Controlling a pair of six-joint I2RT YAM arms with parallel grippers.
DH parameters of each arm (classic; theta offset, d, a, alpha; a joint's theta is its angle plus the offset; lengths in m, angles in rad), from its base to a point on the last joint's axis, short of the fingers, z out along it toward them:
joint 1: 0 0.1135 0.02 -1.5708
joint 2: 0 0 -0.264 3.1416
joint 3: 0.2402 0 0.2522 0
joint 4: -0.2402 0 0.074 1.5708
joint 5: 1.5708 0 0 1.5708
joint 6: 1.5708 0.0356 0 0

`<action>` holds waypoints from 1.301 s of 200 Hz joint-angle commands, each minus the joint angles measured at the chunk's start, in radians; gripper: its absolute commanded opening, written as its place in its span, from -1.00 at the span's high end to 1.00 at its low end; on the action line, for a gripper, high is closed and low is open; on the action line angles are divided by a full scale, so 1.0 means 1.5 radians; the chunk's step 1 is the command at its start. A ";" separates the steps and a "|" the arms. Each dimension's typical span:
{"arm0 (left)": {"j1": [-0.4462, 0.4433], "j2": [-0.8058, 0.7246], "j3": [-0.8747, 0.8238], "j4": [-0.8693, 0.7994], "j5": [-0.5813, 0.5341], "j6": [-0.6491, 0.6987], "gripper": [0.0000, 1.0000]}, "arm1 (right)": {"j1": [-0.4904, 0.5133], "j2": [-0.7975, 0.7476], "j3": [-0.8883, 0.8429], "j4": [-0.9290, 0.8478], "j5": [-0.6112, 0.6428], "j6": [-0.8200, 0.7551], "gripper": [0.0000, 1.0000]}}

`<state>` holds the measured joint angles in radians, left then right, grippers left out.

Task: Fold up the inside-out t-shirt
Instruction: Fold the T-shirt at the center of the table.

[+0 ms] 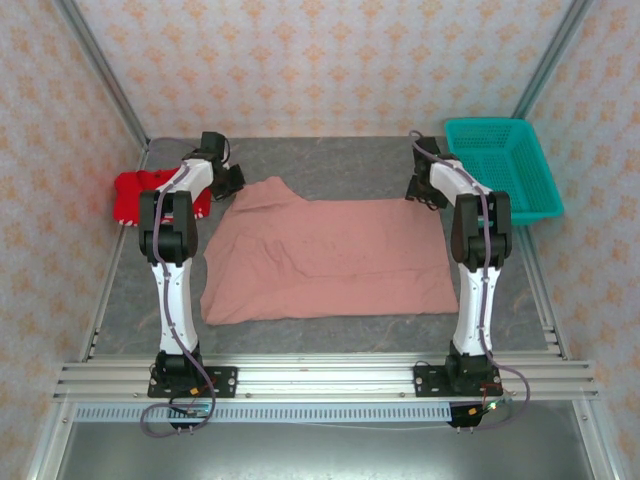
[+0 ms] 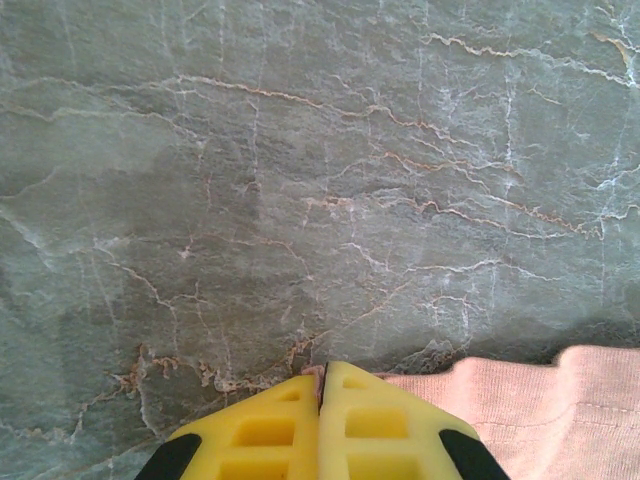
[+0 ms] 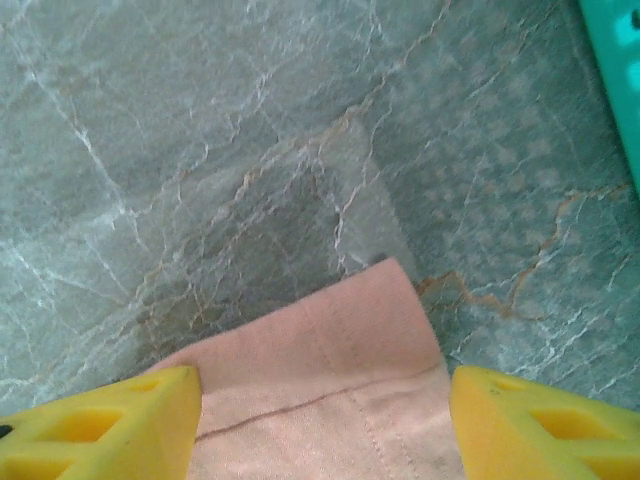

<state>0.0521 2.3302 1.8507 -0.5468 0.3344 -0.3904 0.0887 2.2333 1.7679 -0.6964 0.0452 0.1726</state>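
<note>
The inside-out t-shirt point(image 1: 325, 260) is a salmon-pink cloth spread flat across the middle of the grey marbled table. My left gripper point(image 1: 236, 181) sits at its far left corner, shut on a thin sliver of the pink edge; in the left wrist view the yellow fingers point(image 2: 390, 430) meet with cloth pinched between them, and the t-shirt point(image 2: 560, 400) trails off to the right. My right gripper point(image 1: 417, 189) is at the far right corner, open, its yellow fingers point(image 3: 110, 425) straddling the hemmed corner of the t-shirt point(image 3: 340, 380).
A bright red garment point(image 1: 135, 195) with white trim lies at the far left beside the left arm. A teal plastic basket point(image 1: 500, 170) stands at the far right, its edge point(image 3: 615, 70) close to the right gripper. Patterned walls enclose the table.
</note>
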 commanded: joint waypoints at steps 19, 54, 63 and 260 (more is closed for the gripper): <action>-0.004 0.005 0.015 -0.032 0.012 0.013 1.00 | -0.009 0.053 0.063 -0.063 -0.007 -0.007 -0.27; -0.004 0.003 0.015 -0.035 0.013 0.016 1.00 | -0.013 0.084 0.104 -0.099 -0.022 -0.008 -0.11; -0.004 0.003 0.016 -0.035 0.014 0.016 1.00 | -0.014 0.091 0.112 -0.105 -0.026 -0.009 -0.04; -0.006 -0.295 -0.165 0.041 0.053 -0.030 1.00 | -0.014 -0.118 -0.053 0.011 -0.009 -0.122 0.98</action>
<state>0.0521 2.0003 1.6981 -0.5373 0.3927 -0.4030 0.0776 2.1883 1.7538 -0.7334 0.0002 0.0189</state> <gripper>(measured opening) 0.044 0.046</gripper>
